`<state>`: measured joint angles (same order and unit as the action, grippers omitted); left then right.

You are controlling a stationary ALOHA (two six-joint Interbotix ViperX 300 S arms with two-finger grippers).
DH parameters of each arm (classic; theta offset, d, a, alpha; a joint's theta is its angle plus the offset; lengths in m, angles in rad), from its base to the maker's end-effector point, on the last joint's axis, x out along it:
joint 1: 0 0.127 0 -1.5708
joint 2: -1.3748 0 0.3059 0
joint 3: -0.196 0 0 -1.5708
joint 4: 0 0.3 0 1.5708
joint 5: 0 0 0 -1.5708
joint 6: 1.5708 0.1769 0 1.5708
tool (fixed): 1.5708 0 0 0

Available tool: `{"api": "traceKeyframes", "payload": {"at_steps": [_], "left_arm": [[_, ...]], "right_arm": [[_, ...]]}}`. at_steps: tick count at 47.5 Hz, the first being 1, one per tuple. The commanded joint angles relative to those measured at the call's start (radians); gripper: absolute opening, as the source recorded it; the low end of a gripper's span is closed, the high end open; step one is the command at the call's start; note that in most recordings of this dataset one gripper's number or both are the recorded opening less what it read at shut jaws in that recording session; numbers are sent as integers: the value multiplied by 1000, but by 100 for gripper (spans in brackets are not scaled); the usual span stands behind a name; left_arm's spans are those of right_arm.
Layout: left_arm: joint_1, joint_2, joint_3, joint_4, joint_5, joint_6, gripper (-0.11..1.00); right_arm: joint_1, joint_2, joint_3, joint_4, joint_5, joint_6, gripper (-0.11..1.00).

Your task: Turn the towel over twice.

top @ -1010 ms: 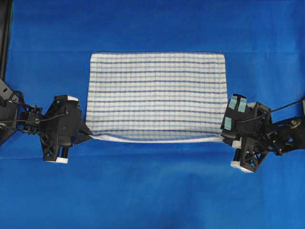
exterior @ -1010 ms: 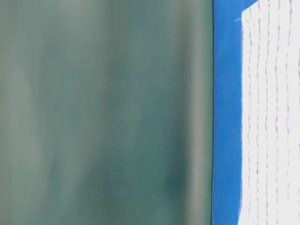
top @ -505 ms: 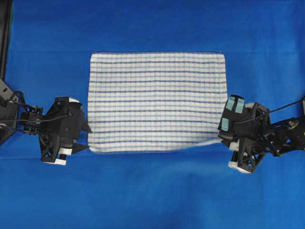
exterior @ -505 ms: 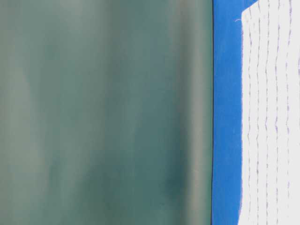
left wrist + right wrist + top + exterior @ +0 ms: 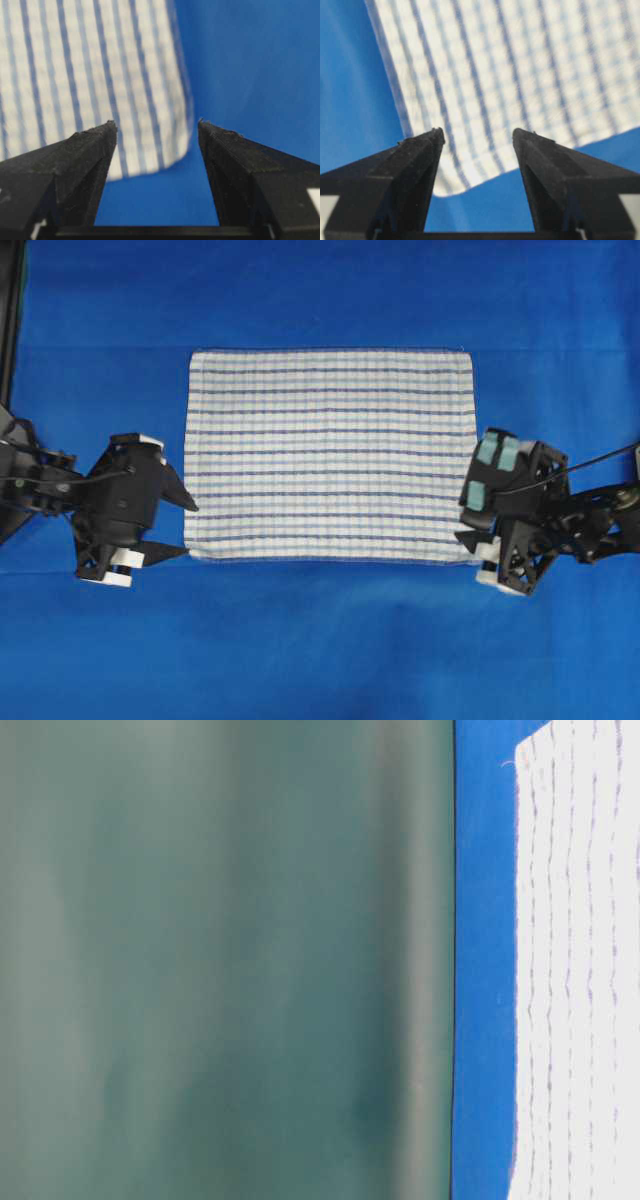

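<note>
The towel (image 5: 330, 455), white with dark and light blue stripes and a faint check, lies flat on the blue sheet. My left gripper (image 5: 190, 529) stands open just off the towel's near left corner, holding nothing. In the left wrist view the towel (image 5: 75, 75) corner shows between the left gripper's fingers, with blue sheet around it. My right gripper (image 5: 462, 525) stands open at the near right corner. In the right wrist view the right gripper (image 5: 478, 131) is empty, with the towel (image 5: 520, 65) beyond it. The towel's (image 5: 580, 970) far edge shows in the table-level view.
A plain blue sheet (image 5: 320, 640) covers the whole table, with wide free room in front of and behind the towel. A dark frame post (image 5: 10, 320) stands at the far left edge. A dull green backdrop (image 5: 220, 960) rises behind the table.
Both grippers have opened and let go of the towel's near corners. The raised near edge has dropped flat on the sheet. The left gripper has risen a little.
</note>
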<state>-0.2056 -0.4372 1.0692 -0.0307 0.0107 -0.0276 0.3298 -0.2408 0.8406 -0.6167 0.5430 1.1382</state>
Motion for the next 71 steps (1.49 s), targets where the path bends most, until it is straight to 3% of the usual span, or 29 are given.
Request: {"api": "traceKeyframes", "payload": {"at_steps": [1,16,26,46,61,71], "left_arm": [[15,-71,-23,3,-3,2,59],[121,-302,12,5,-6,23,59],[175,-439,29,5,-8,74,59],[183,-523,29,5,11,104,59],[275,-750,69,5,160,103,59],[282,-888,112,5,245,100,59]], "right_arm": [[-6,-81,-20,-61,18,-2,62],[-61,-322,26,-282,17,-2,62],[-81,-451,58,-364,5,-2,62],[-81,-526,67,-413,14,-3,62],[-81,-790,153,-425,103,-29,59],[-81,-956,264,-425,101,-28,58]]}}
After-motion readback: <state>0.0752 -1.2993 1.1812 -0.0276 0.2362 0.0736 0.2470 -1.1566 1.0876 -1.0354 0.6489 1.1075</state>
